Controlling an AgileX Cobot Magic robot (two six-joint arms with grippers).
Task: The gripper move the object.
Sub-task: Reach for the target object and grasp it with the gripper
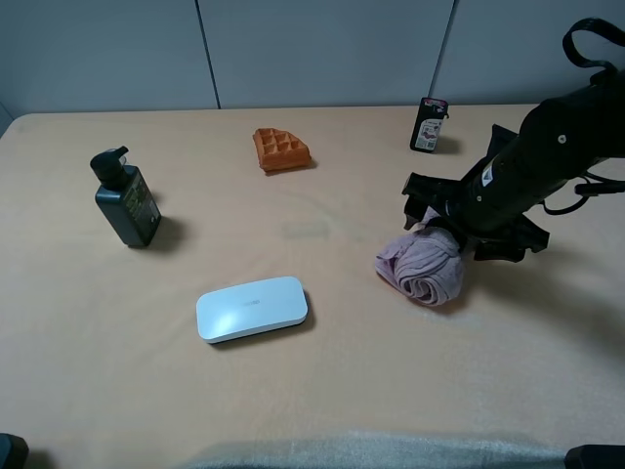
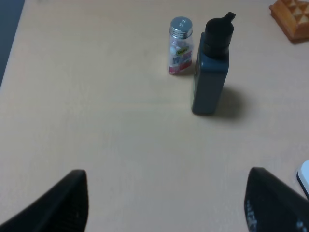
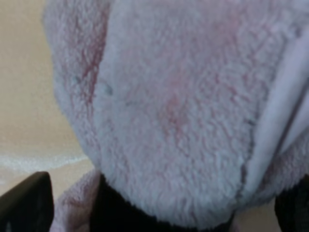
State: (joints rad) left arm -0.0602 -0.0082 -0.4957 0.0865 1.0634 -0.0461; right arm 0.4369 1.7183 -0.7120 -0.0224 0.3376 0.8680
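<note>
Right gripper [image 1: 441,227] jaws spread wide, straddling pink towel [image 1: 425,266], firm grip not confirmable; towel on surface [image 1: 322,391] at 3 o'clock from white case [image 1: 252,308]; left gripper [image 2: 166,203] jaws wide open, empty.

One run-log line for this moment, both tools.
right tool: straddling pink rolled towel, grip unconfirmed | left tool: open, empty, facing dark pump bottle | towel: on table, right of white case in exterior view
</note>
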